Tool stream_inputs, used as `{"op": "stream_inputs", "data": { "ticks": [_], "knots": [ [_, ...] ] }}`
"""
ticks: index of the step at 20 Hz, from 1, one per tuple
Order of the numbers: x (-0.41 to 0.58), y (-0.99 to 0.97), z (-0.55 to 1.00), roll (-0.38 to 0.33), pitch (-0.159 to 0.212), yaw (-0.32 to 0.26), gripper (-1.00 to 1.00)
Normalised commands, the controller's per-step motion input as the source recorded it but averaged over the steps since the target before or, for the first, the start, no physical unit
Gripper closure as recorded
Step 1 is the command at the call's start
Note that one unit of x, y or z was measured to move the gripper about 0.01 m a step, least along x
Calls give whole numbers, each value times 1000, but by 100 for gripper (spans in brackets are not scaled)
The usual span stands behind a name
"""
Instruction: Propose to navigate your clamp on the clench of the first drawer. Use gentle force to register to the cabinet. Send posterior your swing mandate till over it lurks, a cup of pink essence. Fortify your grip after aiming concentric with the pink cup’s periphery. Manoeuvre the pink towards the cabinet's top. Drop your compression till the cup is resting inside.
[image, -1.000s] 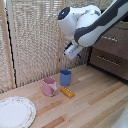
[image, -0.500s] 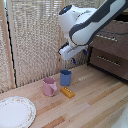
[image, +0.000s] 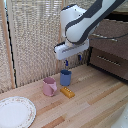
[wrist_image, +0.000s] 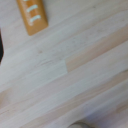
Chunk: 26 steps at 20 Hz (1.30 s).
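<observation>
My clamp (image: 72, 60) hangs open and empty on the white arm, just above the blue cup (image: 65, 78) and apart from it. The pink cup (image: 49, 86) stands upright on the wooden table, to the exterior view's left of the blue cup and of the clamp. The cabinet (image: 111, 49) is at the exterior view's right, its first drawer (image: 116, 31) closed, with the clench (image: 106, 36) across it. The arm hides most of the cabinet's top. The wrist view shows neither cup clearly, only table boards and the orange block.
An orange block (image: 67, 92) lies just in front of the blue cup and also shows in the wrist view (wrist_image: 32, 16). A white plate (image: 15, 112) sits at the front left. A lower drawer (image: 110, 62) has its own bar handle. A reed blind stands behind the table.
The arm has swung a little to the exterior view's left, away from the cabinet. The clamp has come lower over the cups. Neither cup has moved.
</observation>
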Motion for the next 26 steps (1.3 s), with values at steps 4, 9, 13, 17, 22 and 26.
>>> {"op": "stream_inputs", "data": {
  "ticks": [4,9,13,17,22,26],
  "knots": [
    [424,557,154,299,41,-66,-100],
    [369,619,151,255,85,-45,-100],
    [391,470,41,147,86,-7,-100],
    [441,200,-31,73,74,8,-100],
    [317,-56,2,49,100,77,-100],
    [44,-159,1,69,145,93,-100]
  ]
}}
